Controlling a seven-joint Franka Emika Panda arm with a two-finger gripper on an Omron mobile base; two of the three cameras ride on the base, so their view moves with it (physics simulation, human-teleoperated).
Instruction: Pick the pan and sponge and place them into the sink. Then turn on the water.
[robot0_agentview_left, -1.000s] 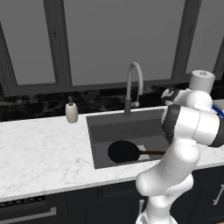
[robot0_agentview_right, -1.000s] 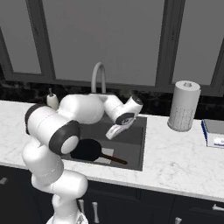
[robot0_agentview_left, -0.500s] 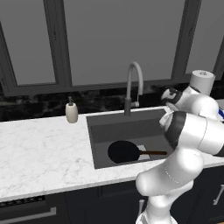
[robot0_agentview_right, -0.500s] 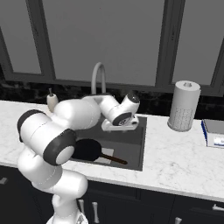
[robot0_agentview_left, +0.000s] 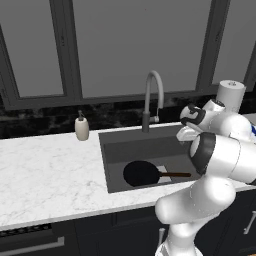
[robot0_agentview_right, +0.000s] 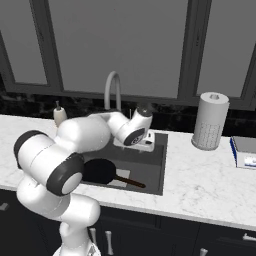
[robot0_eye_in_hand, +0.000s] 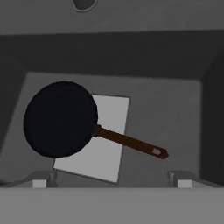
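My pincer (robot0_agentview_right: 140, 146) is standing wide open and holding nothing, hanging high over the middle of the sink (robot0_agentview_left: 140, 147), with the faucet (robot0_agentview_left: 152, 95) beyond it.

Going from left to right under it: the pan (robot0_eye_in_hand: 60, 119) is lying flat on the sink floor, below the pincer and to its left, its round body half covering the lighter patch (robot0_eye_in_hand: 109, 131). Its handle (robot0_eye_in_hand: 129, 142) is running off to the right and ending almost under the pincer's right finger.

I am judging the pan to be stiff and fairly heavy, with most of the weight in the round body. The flat body is offering my fingers no edge to close on. The thin handle is the place to take hold, close to the body, so that the pan is not swinging down from the far end. The handle looks smooth, so it may be slipping or turning in a light grip.

Against a second ago, my wrist is tilting further down and looking straight into the sink, and my elbow is swinging out to the side. The pan is lying where it was, and my fingers are just as wide apart.
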